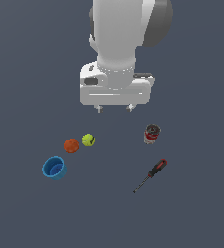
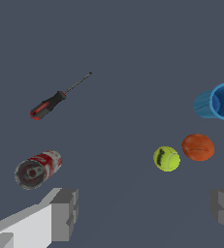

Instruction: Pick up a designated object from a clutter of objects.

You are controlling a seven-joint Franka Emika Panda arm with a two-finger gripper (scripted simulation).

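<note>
Orange ball (image 1: 71,145) sits just beside tennis ball (image 1: 88,140), maybe touching, crowding that side. Other sides open floor; can (image 1: 152,134), screwdriver (image 1: 151,175), cup (image 1: 54,168) well apart.

tennis ball (image 1: 88,140) | yellow-green | on floor | beside orange ball (image 1: 71,145)

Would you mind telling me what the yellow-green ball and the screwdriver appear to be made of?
The tennis ball looks like matte felt, judging by its dark seam lines. The screwdriver seems to have a thin dark metal shaft and a red-and-black handle, probably plastic or rubber; the render leaves that open.
</note>
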